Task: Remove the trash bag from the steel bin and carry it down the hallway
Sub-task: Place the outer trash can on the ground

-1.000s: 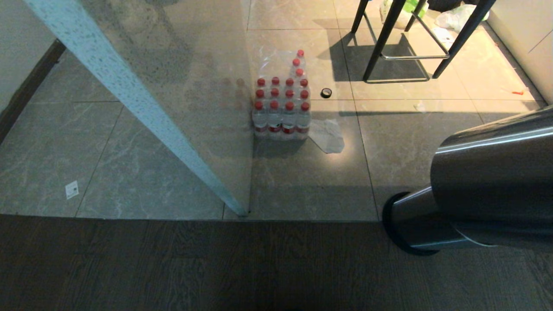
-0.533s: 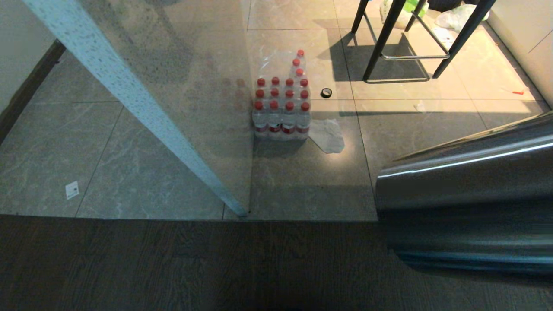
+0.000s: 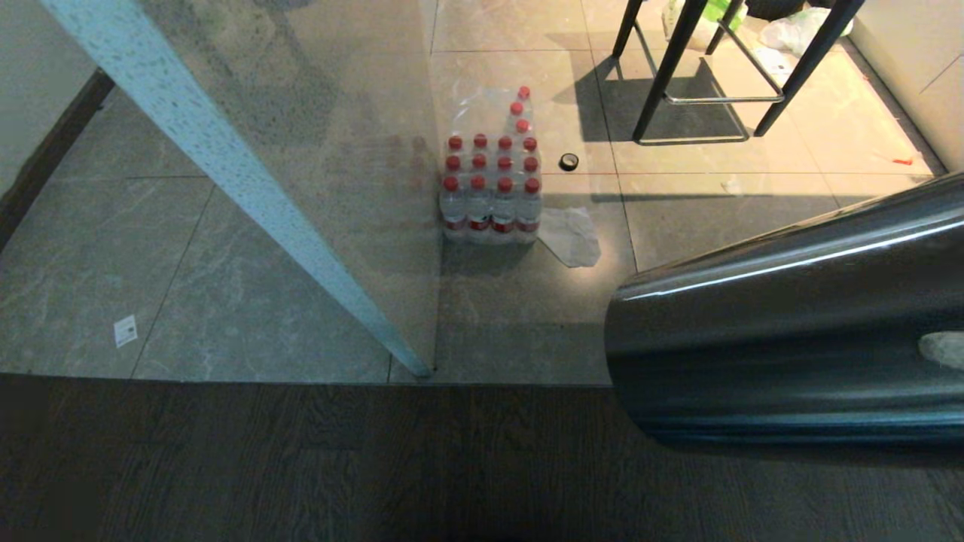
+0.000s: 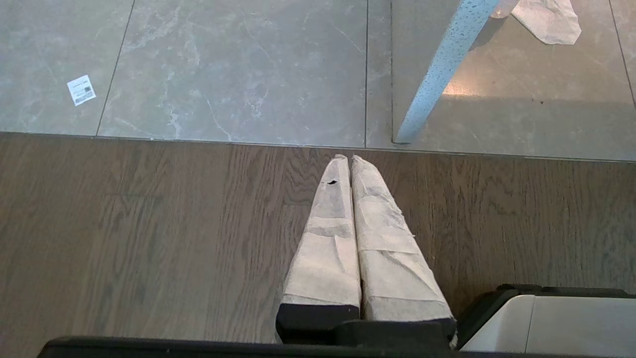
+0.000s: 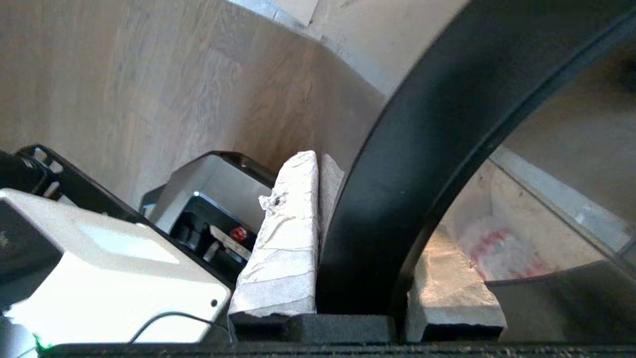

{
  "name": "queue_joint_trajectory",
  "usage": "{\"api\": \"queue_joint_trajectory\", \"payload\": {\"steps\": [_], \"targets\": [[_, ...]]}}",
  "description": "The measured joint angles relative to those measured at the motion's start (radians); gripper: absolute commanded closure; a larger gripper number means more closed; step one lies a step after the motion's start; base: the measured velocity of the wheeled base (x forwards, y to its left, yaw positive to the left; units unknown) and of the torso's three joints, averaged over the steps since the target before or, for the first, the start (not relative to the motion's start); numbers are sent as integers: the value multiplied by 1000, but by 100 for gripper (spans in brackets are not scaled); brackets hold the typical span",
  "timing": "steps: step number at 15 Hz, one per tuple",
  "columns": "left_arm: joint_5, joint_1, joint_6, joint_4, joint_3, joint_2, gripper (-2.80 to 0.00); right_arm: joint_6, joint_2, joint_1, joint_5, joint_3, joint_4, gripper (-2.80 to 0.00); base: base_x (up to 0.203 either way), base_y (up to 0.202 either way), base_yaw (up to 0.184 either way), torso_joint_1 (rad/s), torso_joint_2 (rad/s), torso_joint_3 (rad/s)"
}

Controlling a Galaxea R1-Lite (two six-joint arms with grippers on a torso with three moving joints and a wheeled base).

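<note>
The left gripper (image 4: 350,161) hangs idle over the wood floor, jaws together. To the right, the steel bin's lifted-off shell tilts in the air, the right gripper (image 5: 367,238) clamped on its black rim (image 5: 447,124). Rigid, slick and seemingly light, the shell grips best there.

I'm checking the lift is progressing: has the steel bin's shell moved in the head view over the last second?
Yes. The steel bin's shell, gripped at its rim by the right hand, has swung leftward, nearer the pack of bottles, which stayed put.
</note>
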Motion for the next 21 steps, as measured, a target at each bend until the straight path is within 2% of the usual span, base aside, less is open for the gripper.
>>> {"api": "queue_joint_trajectory", "payload": {"steps": [6,12,14,17,21], "targets": [[0,0,0,0,0,0,0,59,154,39,1,98,-273,0,0,0,0,0,0,0],[0,0,0,0,0,0,0,95,537,67,-5,57,-671,0,0,0,0,0,0,0],[0,0,0,0,0,0,0,69,680,77,-10,7,-751,0,0,0,0,0,0,0],[0,0,0,0,0,0,0,-27,893,82,-69,-102,-852,0,0,0,0,0,0,0],[0,0,0,0,0,0,0,-169,1111,53,-93,-263,-889,0,0,0,0,0,0,0]]}}
